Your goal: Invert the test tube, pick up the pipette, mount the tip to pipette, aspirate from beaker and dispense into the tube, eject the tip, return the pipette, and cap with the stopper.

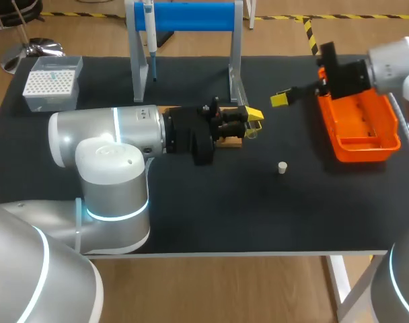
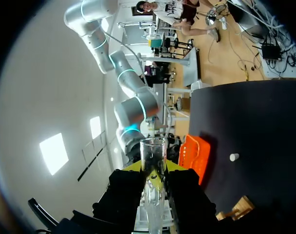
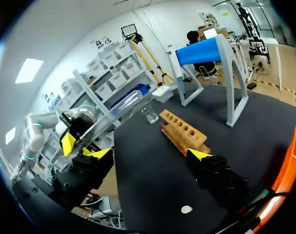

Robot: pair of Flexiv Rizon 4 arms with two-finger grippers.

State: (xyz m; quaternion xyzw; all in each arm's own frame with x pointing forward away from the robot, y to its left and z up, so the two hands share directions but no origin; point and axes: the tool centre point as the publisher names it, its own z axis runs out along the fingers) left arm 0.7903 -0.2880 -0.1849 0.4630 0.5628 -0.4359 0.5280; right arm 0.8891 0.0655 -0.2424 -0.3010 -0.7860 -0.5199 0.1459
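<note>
My left gripper (image 1: 253, 120) is shut on a clear glass test tube (image 2: 153, 161), which sticks out past its yellow tips above the end of the wooden rack (image 1: 229, 139). In the right wrist view the tube (image 3: 116, 113) lies slanted in the air. My right gripper (image 1: 282, 98) hangs open and empty just right of it, near the orange tray (image 1: 362, 145). The white stopper (image 1: 282, 167) lies on the mat in front of both grippers. The pipette (image 1: 149, 30) hangs on the blue-topped stand (image 1: 191, 17). A small beaker (image 3: 150, 115) stands past the rack's (image 3: 183, 130) far end.
A tip box (image 1: 52, 82) sits at the back left corner. The stand's grey legs (image 1: 236, 64) rise behind the rack. The mat's front half holds only the stopper (image 3: 186, 209). My left arm's bulky base (image 1: 114, 195) fills the front left.
</note>
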